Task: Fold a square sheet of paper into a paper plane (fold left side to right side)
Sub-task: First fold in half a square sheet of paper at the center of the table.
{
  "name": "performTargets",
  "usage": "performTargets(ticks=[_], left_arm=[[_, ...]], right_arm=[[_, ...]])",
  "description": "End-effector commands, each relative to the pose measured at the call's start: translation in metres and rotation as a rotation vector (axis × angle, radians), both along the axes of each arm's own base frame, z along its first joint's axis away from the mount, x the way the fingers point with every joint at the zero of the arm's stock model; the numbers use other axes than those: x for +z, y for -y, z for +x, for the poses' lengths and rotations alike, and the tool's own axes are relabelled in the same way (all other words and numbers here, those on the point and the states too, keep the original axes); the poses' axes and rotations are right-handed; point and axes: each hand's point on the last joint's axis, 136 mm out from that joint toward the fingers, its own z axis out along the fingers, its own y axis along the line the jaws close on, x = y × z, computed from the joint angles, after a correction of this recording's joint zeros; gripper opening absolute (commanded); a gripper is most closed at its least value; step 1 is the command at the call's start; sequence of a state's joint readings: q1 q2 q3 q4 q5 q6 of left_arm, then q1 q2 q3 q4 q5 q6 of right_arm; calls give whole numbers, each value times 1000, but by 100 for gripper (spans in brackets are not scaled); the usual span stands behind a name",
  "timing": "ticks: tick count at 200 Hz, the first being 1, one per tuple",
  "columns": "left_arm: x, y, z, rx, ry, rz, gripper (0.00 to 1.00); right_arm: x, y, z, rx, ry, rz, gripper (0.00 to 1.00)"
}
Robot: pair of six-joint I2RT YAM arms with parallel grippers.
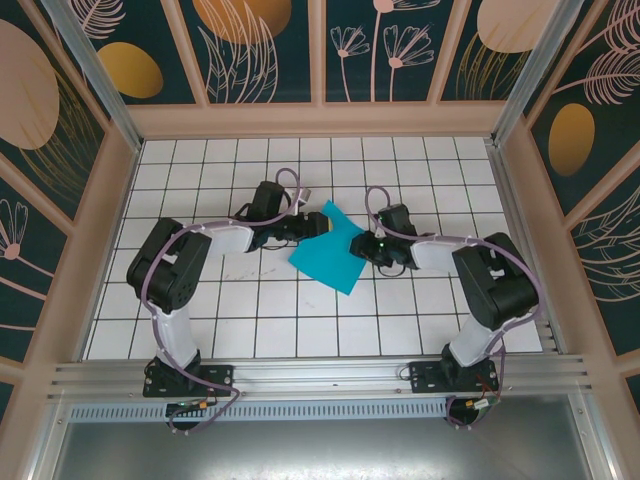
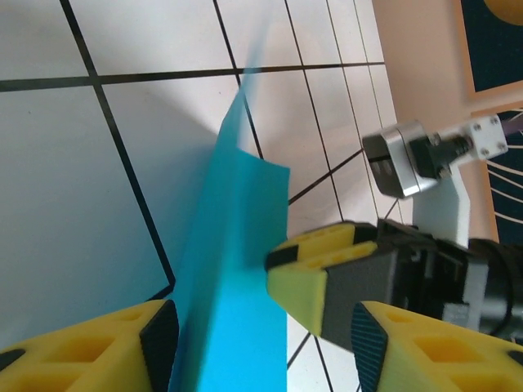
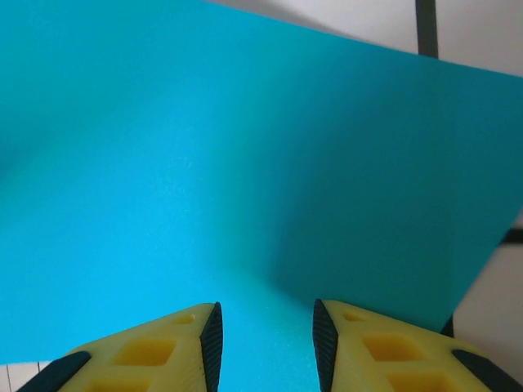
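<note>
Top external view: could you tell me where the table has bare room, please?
Bare tiles: the far rows below the back wall, and the near rows between the two arm bases. Crowded mid-table, where the left pincer and right pincer flank the sheet of paper.

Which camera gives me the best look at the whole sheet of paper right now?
The top external view: the square sheet of paper shows almost whole, its outline and corners readable. Left wrist shows a lifted part seen obliquely; right wrist shows a close flat stretch with most edges cut off.
</note>
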State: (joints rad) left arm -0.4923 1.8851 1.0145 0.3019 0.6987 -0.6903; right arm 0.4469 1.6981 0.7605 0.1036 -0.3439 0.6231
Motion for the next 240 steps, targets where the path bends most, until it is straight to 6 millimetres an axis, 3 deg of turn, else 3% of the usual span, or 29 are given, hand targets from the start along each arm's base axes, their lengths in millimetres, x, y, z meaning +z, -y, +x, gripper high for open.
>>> performTargets(ticks=[1,64,127,184,240], left_arm=[[23,0,-7,-9,33,-23,62],[39,-4,-12,0,47,-39,65],[22,-2,-6,-1,19,-5,67],[27,13,2,-32,3,-89,58],[13,20,16,-15,-26,-90,49]], right_arm=[[-10,0,8,35,2,-73,38],[-24,-13,39,183,43,-158,38],[-25,-17,36,262,55,-163,38],[-15,-27,39,284,86,-97,39],[-2,-27,42,275,124,-68,40]])
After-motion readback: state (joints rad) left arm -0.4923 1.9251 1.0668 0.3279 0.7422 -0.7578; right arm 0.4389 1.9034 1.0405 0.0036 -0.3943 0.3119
